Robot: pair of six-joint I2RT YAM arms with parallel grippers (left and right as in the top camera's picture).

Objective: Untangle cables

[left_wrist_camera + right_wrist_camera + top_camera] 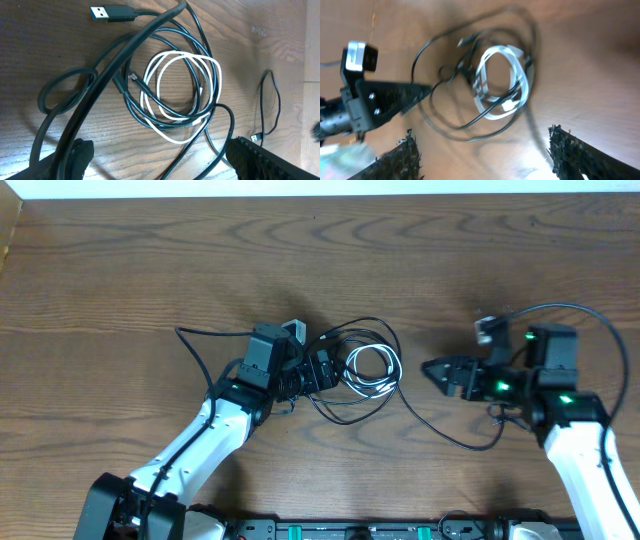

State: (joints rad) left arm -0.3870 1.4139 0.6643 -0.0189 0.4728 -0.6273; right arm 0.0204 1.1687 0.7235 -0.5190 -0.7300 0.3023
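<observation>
White cable (pixel 218 75) coils inside the black cables (pixel 124 92) at mid-surface, just right of our left fingers (pixel 82 155), which are spread wide and empty. Our right fingers (pixel 580 155), equally wide and empty, hang well apart, further right; left is nearer.

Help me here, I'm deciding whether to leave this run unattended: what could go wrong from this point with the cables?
1. The white cable is coiled inside the black cable loops. Tugging one black loop may drag it along and cinch the tangle.
2. The left gripper is open right at the pile, so closing could pinch several strands at once.
3. A trailing black strand runs up to the right arm and might snag on it.
</observation>
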